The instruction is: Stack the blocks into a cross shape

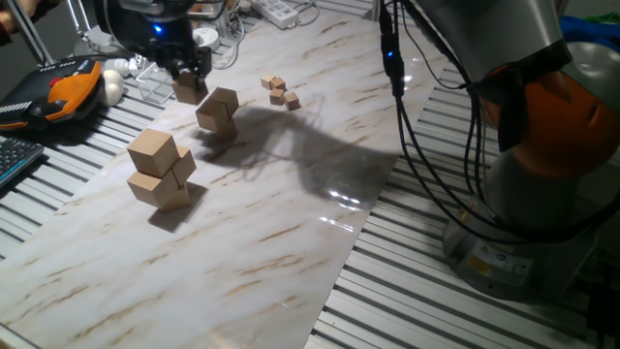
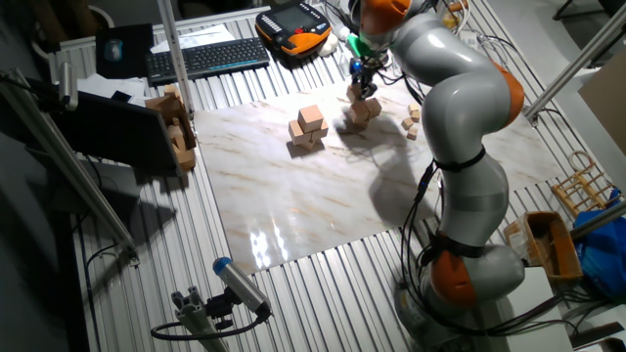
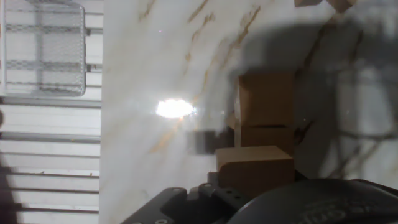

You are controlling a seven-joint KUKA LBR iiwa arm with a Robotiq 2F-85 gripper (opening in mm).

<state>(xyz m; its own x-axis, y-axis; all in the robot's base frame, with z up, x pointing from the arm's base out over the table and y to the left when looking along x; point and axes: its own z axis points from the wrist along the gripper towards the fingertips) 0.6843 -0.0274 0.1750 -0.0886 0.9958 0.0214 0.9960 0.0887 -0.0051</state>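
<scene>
Hand view: your gripper (image 3: 255,180) is clamped on a tan block (image 3: 255,168), with the tilted block pair (image 3: 266,109) on the marble board (image 3: 143,93) just ahead, slightly below the fingers.

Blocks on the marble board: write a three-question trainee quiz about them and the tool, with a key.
1. True or false: the tool is gripping a block.
2. Multiple choice: the small cubes lie
A. on the marble board
B. on the keyboard
C. between the tool's fingers
3. Fill in the gap with "touching" or "apart from": the pile of blocks stands ____ the tool.

Key: 1 true; 2 A; 3 apart from.
</scene>
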